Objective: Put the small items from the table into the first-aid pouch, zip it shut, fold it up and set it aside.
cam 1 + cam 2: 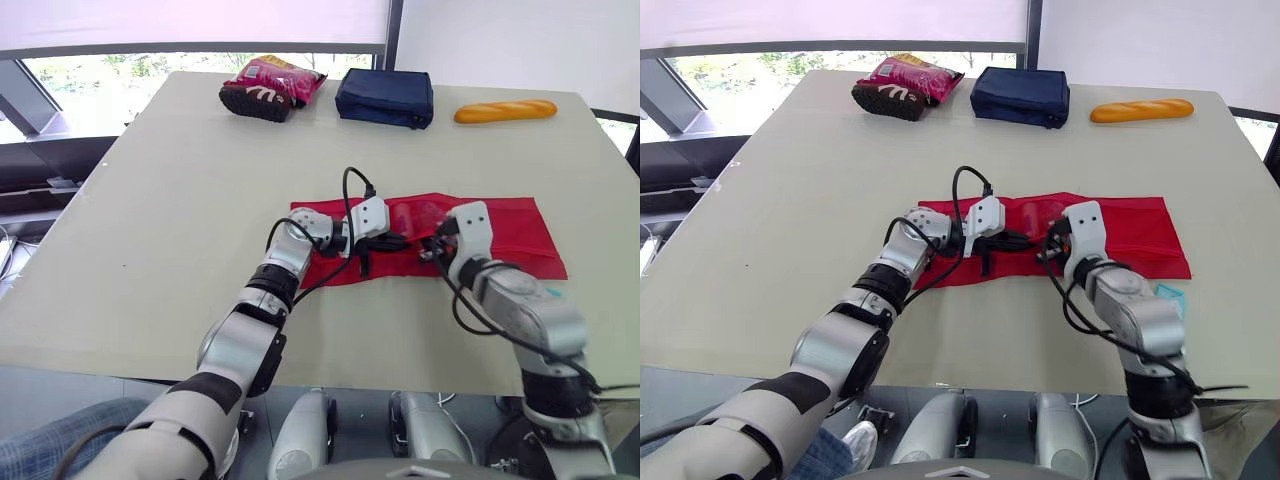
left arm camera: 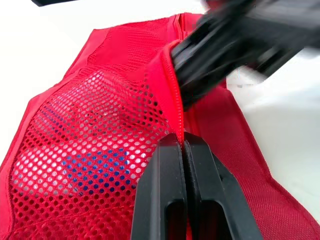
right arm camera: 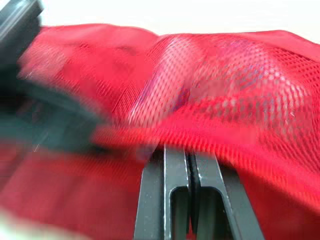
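The red first-aid pouch (image 1: 505,225) lies spread flat on the white table, front of centre. Blue items show through its mesh pocket (image 2: 85,150). My left gripper (image 1: 390,242) rests on the pouch's middle, shut, pinching the fabric right at the zipper line (image 2: 175,107). My right gripper (image 1: 432,250) faces it from the right, a few centimetres away. It is shut at the pouch's middle, by the zipper opening. A small light-blue item (image 1: 1170,293) lies on the table by the pouch's front right corner.
Along the far edge sit a pink snack bag (image 1: 272,85), a navy case (image 1: 385,97) and a bread roll (image 1: 505,111). The table's front edge (image 1: 350,370) runs just behind both forearms. Bare tabletop stretches to the left of the pouch.
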You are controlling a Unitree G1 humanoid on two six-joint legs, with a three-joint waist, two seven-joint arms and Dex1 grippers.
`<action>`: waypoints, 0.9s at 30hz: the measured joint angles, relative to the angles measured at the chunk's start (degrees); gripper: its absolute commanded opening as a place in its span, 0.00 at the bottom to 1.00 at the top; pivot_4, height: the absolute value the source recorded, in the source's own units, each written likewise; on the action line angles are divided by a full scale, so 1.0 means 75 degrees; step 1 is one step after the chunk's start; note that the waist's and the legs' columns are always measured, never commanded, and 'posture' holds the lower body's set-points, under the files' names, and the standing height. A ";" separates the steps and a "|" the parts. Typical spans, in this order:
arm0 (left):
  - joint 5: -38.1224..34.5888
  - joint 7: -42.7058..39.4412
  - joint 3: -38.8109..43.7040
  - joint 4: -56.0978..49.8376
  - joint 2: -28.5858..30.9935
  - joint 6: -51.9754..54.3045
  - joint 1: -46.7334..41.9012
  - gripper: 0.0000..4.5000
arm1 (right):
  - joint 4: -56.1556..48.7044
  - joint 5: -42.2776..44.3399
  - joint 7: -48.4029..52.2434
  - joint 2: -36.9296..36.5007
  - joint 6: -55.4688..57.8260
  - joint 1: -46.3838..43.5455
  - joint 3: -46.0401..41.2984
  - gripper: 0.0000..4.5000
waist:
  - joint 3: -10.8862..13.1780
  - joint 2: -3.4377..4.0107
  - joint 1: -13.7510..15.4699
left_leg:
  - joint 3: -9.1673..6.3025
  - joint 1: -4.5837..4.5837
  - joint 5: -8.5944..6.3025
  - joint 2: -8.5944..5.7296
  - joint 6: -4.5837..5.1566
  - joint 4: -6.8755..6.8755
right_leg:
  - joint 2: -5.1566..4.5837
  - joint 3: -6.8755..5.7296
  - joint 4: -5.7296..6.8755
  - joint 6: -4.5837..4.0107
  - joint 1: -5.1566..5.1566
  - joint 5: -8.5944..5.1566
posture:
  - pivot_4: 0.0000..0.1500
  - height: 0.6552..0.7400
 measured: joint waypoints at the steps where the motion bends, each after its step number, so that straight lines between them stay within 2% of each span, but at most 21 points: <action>1: 0.0004 0.0001 -0.0003 0.0031 0.0027 -0.0014 -0.0012 0.00 | -0.0259 0.0085 0.0211 -0.0148 -0.0083 0.0183 -0.0011 0.01 | 0.0000 -0.0001 -0.0010 | 0.0003 0.0000 0.0000 0.0001 0.0000 0.0000 | 0.0001 0.0001 -0.0003 0.0001 -0.0001 0.0000 | 1.00 0.72; 4: 0.0004 -0.0024 0.0008 0.0132 0.0264 -0.0087 -0.0005 0.00 | -0.1553 0.0490 0.1362 -0.0967 -0.1311 0.1557 -0.0379 0.01 | 0.0002 0.0001 -0.0033 | 0.0004 0.0009 0.0000 0.0008 0.0000 0.0000 | 0.0009 0.0000 -0.0003 0.0009 0.0004 -0.0006 | 1.00 0.72; 7: 0.0001 -0.0105 0.0000 0.0162 0.0402 -0.0193 0.0021 0.00 | -0.2092 0.1109 0.2076 -0.1042 -0.2352 0.2429 -0.1589 0.01 | 0.0001 0.0001 -0.0015 | 0.0006 0.0021 0.0000 0.0012 0.0000 0.0001 | 0.0012 -0.0001 0.0000 0.0032 0.0011 -0.0018 | 1.00 0.72; 8: 0.0003 -0.0127 0.0001 0.0165 0.0490 -0.0196 0.0040 0.00 | -0.2158 0.1200 0.2183 -0.1131 -0.2471 0.2598 -0.1848 0.06 | 0.0001 0.0000 -0.0026 | 0.0009 0.0023 0.0000 0.0014 0.0000 0.0001 | 0.0012 0.0001 0.0000 0.0031 0.0012 -0.0018 | 1.00 0.72; 10: 0.0003 -0.0263 0.0003 0.0165 0.0756 -0.0251 0.0092 0.00 | -0.2164 0.1603 0.2820 -0.1410 -0.3032 0.3554 -0.3042 0.17 | 0.0001 -0.0001 -0.0011 | 0.0012 0.0023 0.0000 0.0014 -0.0001 0.0000 | 0.0012 0.0003 -0.0003 0.0012 0.0014 -0.0007 | 1.00 0.72; 11: 0.0002 -0.0267 0.0004 0.0165 0.0777 -0.0259 0.0102 0.00 | -0.2163 0.1633 0.2860 -0.1424 -0.3051 0.3616 -0.3109 0.27 | 0.0001 0.0000 -0.0011 | 0.0012 0.0023 0.0000 0.0014 -0.0001 0.0000 | 0.0012 0.0003 -0.0002 0.0011 0.0014 -0.0007 | 1.00 0.72; 13: -0.0004 -0.0377 0.0005 0.0159 0.0969 -0.0397 0.0229 0.00 | -0.2077 0.2393 0.3501 -0.1553 -0.3331 0.4690 -0.4511 0.41 | 0.0000 0.0003 0.0017 | 0.0007 0.0025 0.0000 0.0011 -0.0001 -0.0007 | 0.0009 0.0004 -0.0004 0.0003 0.0017 -0.0004 | 1.00 0.72; 17: -0.0038 -0.0510 0.0065 0.0160 0.1275 -0.0413 0.0354 0.00 | -0.1993 0.3092 0.4116 -0.1567 -0.3748 0.5941 -0.6185 0.80 | -0.0002 0.0001 -0.0008 | 0.0019 0.0036 -0.0001 0.0021 -0.0001 -0.0007 | 0.0011 0.0006 -0.0008 0.0031 0.0019 -0.0019 | 1.00 0.72; 18: -0.0041 -0.0544 0.0064 0.0160 0.1351 -0.0414 0.0356 0.00 | -0.1989 0.3191 0.4294 -0.1564 -0.3880 0.6274 -0.6494 0.93 | -0.0003 0.0002 -0.0017 | 0.0021 0.0038 -0.0001 0.0025 -0.0001 -0.0008 | 0.0013 0.0006 -0.0008 0.0031 0.0019 -0.0019 | 1.00 0.72; 19: -0.0039 -0.0590 0.0063 0.0162 0.1424 -0.0414 0.0356 0.00 | -0.1976 0.3280 0.4528 -0.1517 -0.4064 0.6746 -0.6833 0.99 | -0.0004 0.0002 -0.0019 | 0.0022 0.0038 -0.0001 0.0028 -0.0001 -0.0008 | 0.0014 0.0005 -0.0007 0.0031 0.0019 -0.0020 | 1.00 0.72; 24: -0.0058 -0.0746 0.0070 0.0164 0.1767 -0.0399 0.0371 0.00 | -0.1688 0.3302 0.5173 -0.1064 -0.4784 0.8042 -0.7443 0.99 | -0.0006 0.0004 -0.0021 | 0.0025 0.0036 -0.0002 0.0035 -0.0003 -0.0010 | 0.0015 0.0006 -0.0012 0.0029 0.0016 -0.0022 | 1.00 0.72; 27: -0.0066 -0.0770 0.0076 0.0164 0.1901 -0.0393 0.0372 0.00 | -0.1542 0.3315 0.5312 -0.0941 -0.5109 0.8299 -0.7503 0.99 | -0.0007 0.0006 -0.0016 | 0.0027 0.0036 -0.0002 0.0037 -0.0003 -0.0010 | 0.0010 0.0005 -0.0012 0.0006 0.0015 -0.0035 | 1.00 0.72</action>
